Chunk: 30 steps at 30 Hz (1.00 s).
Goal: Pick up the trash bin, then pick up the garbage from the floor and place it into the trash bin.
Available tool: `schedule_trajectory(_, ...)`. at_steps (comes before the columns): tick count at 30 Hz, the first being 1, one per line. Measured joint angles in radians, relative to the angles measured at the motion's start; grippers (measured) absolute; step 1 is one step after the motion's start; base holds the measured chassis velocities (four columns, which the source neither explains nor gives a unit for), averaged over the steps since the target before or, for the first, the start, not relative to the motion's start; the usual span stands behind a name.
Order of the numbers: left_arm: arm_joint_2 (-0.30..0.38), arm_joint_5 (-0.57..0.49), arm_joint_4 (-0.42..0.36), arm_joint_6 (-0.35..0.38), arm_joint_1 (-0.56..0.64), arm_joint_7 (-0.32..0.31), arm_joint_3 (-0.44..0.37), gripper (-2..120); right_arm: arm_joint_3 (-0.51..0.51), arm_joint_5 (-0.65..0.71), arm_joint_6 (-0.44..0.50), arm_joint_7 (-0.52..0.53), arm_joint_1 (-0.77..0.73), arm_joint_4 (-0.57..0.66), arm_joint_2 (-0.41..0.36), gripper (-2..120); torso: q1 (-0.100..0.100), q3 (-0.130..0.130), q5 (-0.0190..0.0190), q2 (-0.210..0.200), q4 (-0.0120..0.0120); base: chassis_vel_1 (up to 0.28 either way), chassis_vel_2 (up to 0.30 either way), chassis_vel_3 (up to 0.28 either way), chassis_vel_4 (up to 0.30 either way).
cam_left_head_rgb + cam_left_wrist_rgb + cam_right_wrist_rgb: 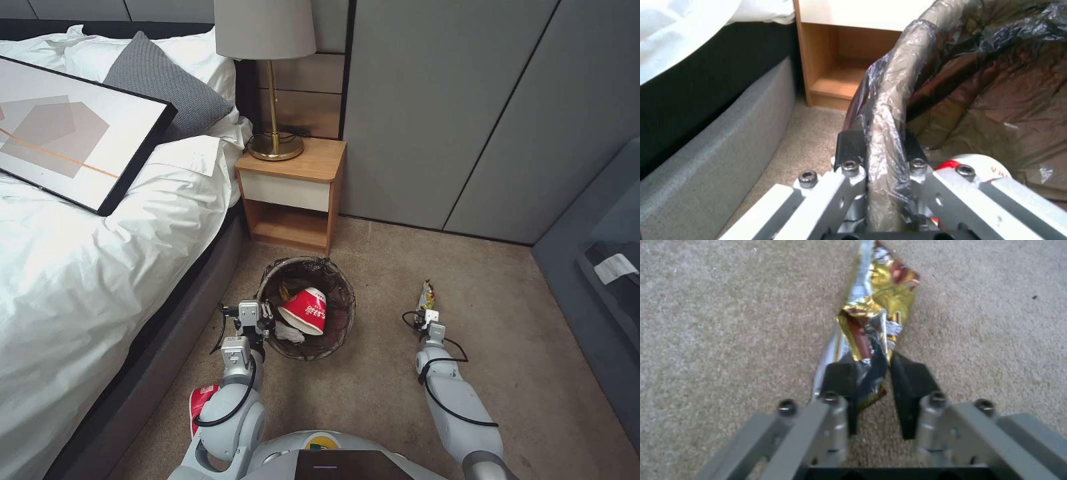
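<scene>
On the floor point(373, 373) before the nightstand point(293, 193), the left gripper point(882, 150) pinches one trash bin point(337, 293) holding one cup point(305, 310); right gripper point(878, 373) is closing on one wrapper point(882, 296).

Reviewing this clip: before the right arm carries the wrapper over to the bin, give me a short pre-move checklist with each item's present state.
1. Left tool clamped on the trash bin rim: ok.
2. Right tool closed on the snack wrapper: not yet, still closing; the fingers are at one end.
3. Wrapper clear of the carpet: cannot tell.
4. Room in the bin: ok; a red paper cup and white tissue lie inside.
5. Other litter left: not ok; a red item lies beside the left arm.
</scene>
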Motion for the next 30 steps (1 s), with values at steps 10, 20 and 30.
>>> schedule_trajectory(10,-0.002,0.001,0.005,0.000,-0.002,0.000,0.003,3,0.004,-0.007,0.028,-0.008,0.001,-0.015,-0.003,0,0.000,0.000,0.0001,0.000,0.0000,0.000,0.000,0.000,0.000)
schedule_trajectory(20,-0.003,0.001,0.009,0.000,-0.005,0.000,0.006,3,0.004,-0.008,0.044,-0.006,0.003,-0.020,-0.005,0,0.000,0.000,0.0001,0.000,0.0000,0.000,0.000,0.000,0.000)
schedule_trajectory(30,-0.004,0.001,0.014,0.001,-0.005,0.000,0.006,3,0.002,-0.010,0.093,0.019,-0.046,0.102,-0.003,0,0.000,0.000,0.0001,0.000,-0.0001,0.000,0.000,0.000,0.000)
